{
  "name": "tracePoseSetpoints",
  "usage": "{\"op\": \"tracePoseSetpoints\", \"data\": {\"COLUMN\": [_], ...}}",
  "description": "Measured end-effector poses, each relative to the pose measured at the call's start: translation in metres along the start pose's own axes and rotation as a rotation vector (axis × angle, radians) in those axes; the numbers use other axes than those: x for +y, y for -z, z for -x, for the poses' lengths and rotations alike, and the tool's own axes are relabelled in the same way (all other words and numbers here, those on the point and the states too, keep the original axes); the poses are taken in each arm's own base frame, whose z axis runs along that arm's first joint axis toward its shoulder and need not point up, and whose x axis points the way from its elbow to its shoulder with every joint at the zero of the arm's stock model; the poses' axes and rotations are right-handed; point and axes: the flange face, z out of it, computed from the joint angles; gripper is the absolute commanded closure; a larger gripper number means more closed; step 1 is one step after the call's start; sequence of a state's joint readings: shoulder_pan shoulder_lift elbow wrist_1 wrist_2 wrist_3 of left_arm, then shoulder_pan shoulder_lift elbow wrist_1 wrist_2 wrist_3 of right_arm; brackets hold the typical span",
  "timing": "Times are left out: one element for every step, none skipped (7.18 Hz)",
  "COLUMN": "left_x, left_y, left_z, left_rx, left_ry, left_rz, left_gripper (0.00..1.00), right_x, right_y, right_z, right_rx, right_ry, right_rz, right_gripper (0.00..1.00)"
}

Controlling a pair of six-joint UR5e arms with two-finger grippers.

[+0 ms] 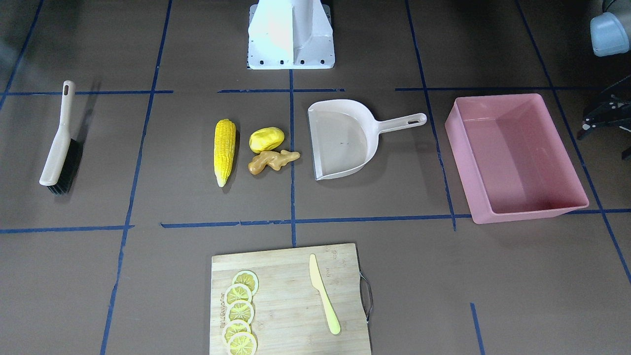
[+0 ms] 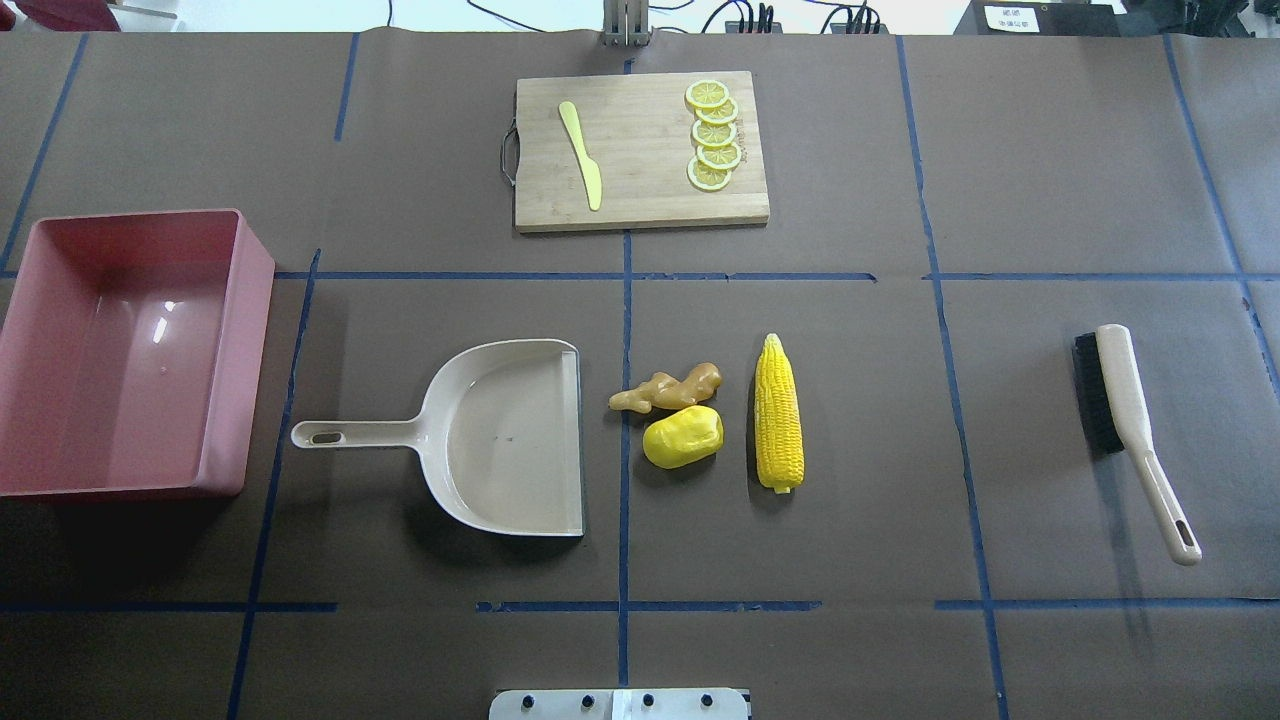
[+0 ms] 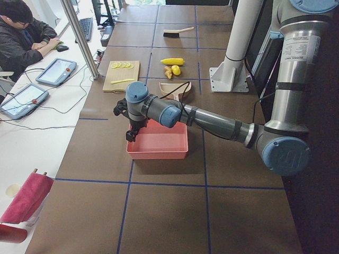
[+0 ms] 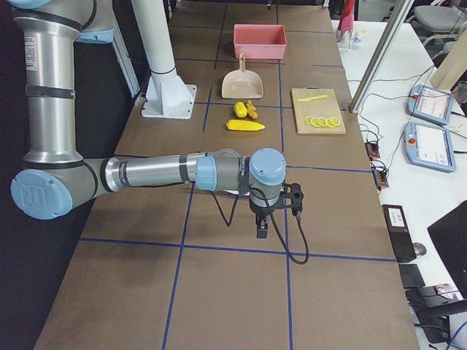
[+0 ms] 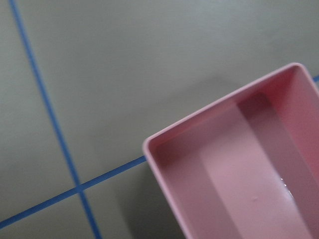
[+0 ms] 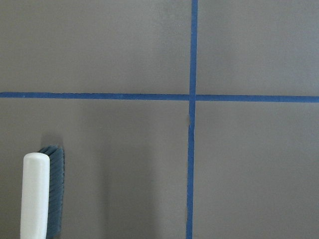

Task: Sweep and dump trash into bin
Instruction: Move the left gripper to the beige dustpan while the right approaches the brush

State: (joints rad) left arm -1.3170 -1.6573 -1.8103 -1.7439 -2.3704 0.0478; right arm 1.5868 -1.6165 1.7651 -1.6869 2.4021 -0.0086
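Observation:
The trash lies mid-table: a yellow corn cob (image 2: 779, 415), a rounded yellow potato lump (image 2: 683, 437) and a tan ginger root (image 2: 667, 388). A beige dustpan (image 2: 510, 440) sits just beside them with its mouth facing them. The pink bin (image 2: 252, 370) stands past the dustpan handle and holds nothing. A beige brush (image 2: 1130, 420) lies far to the other side. My left gripper (image 3: 130, 135) hangs over the bin's outer corner (image 5: 164, 144). My right gripper (image 4: 261, 227) hovers above the table by the brush head (image 6: 36, 194). I cannot tell whether either one is open or shut.
A wooden cutting board (image 2: 640, 190) at the far edge carries lemon slices (image 2: 712, 135) and a yellow plastic knife (image 2: 581, 155). The robot's white base (image 1: 291, 34) stands at the near edge. A person (image 3: 21, 37) sits at a desk beside the table.

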Motion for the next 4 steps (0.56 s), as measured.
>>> {"op": "tracePoseSetpoints", "data": {"left_x": [-0.015, -0.032, -0.050, -0.063], "left_y": [0.001, 0.004, 0.010, 0.018], "left_z": [-0.020, -0.042, -0.068, -0.093], "left_rx": [0.012, 0.025, 0.036, 0.044], "left_ry": [-0.043, -0.088, -0.128, -0.158], "left_rz": [-0.011, -0.022, -0.029, -0.032], "left_gripper": [0.00, 0.00, 0.00, 0.00], "right_x": [0.000, 0.000, -0.001, 0.000], "right_y": [-0.004, -0.008, -0.011, -0.012], "right_z": [0.005, 0.011, 0.020, 0.038], "right_rx": [-0.003, -0.011, -0.024, -0.032], "right_ry": [0.008, 0.019, 0.017, -0.013], "right_rz": [0.008, 0.017, 0.024, 0.029], "right_gripper": [0.00, 0.00, 0.00, 0.00]}}
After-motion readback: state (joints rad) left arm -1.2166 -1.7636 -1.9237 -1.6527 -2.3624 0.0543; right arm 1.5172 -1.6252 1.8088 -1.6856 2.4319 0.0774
